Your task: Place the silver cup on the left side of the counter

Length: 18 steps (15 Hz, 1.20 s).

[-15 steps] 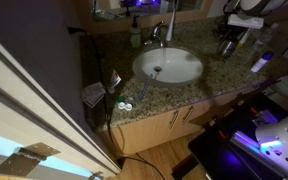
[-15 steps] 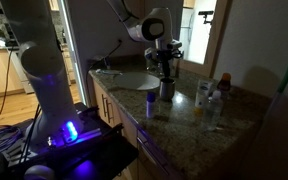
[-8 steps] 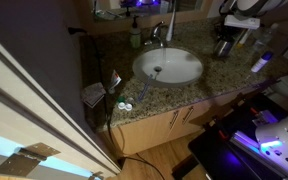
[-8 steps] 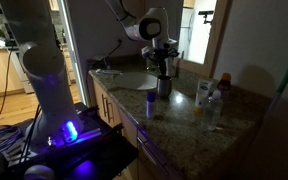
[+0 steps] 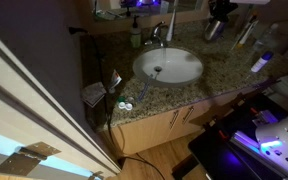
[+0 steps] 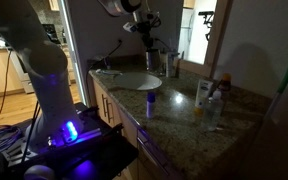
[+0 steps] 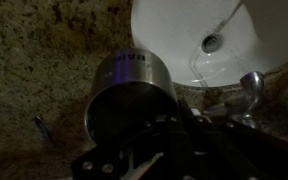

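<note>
Silver cup (image 7: 132, 85), just one, hangs clamped between the fingers (image 7: 167, 128) above the counter (image 7: 39, 60), beside one sink (image 7: 174, 25).

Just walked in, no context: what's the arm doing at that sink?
The Panda arm's gripper is shut on a small, dull silver metal cup and holds it in the air above the speckled brown-grey granite counter, next to the white oval sink basin. The wrist view looks down past the cup onto the granite and the basin's drain. The cup is not yet set down anywhere.
</note>
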### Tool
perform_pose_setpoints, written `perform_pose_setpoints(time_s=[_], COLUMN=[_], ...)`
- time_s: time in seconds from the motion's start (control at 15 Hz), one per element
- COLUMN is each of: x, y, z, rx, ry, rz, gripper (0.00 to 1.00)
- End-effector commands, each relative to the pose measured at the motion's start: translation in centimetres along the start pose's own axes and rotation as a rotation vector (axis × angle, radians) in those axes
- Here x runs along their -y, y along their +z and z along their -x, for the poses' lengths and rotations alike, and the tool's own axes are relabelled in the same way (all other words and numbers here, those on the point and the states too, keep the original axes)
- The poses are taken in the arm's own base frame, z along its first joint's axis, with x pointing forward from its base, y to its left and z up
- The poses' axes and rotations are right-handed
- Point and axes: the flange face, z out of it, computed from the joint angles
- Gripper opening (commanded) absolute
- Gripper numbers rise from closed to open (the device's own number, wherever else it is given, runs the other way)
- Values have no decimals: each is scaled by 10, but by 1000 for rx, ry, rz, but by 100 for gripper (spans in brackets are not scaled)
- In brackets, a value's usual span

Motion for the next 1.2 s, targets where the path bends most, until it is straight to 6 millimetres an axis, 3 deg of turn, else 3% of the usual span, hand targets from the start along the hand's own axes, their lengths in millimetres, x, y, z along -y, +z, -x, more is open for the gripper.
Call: perform_pose_setpoints(time_s=[0.0, 0.07, 0.2, 0.4, 0.53, 0.67, 0.73, 0.93, 1.07, 1.13], x=[-3, -2, 43, 125, 177, 179, 182, 183, 204, 226], y=[3, 16, 16, -11, -41, -54, -48, -54, -42, -39], z=[-1, -4, 10, 33, 45, 49, 58, 54, 55, 59], rx=[6, 27, 83, 84, 85, 91, 68, 72, 83, 92], ry=[4, 3, -118, -275, -343, -372, -331, -357, -392, -431], rz=[3, 30, -3, -88, -181, -259, -214, -248, -222, -216], gripper=[6, 1, 1, 1, 1, 1, 6, 1, 1, 1])
